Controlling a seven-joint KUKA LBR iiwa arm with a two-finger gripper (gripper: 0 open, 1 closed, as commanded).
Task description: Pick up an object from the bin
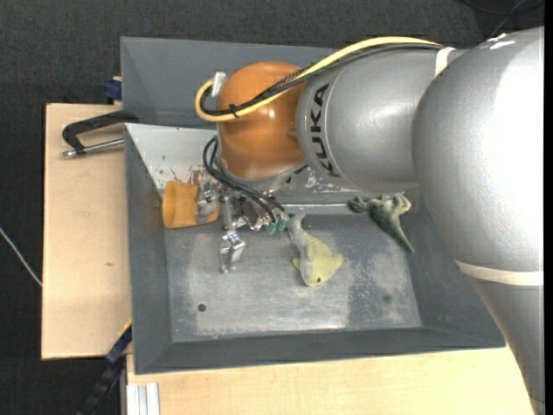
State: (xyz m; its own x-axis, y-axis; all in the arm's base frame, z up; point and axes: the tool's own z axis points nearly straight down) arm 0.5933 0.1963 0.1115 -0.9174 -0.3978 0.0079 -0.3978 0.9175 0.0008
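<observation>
My gripper (229, 251) hangs below the orange wrist cover, over the left middle of the bin floor, with its metal fingertips close to the bare floor. An orange block (180, 204) lies just up and left of it, by the bin's left wall. A pale yellow soft toy (314, 260) with a grey end lies on the floor to the gripper's right. A green toy creature (388, 212) rests further right, partly under the arm.
The big silver arm covers the bin's right and back. Bare floor stretches in front of the gripper toward the near wall. The bin's wall is pale and scratched in the back left corner.
</observation>
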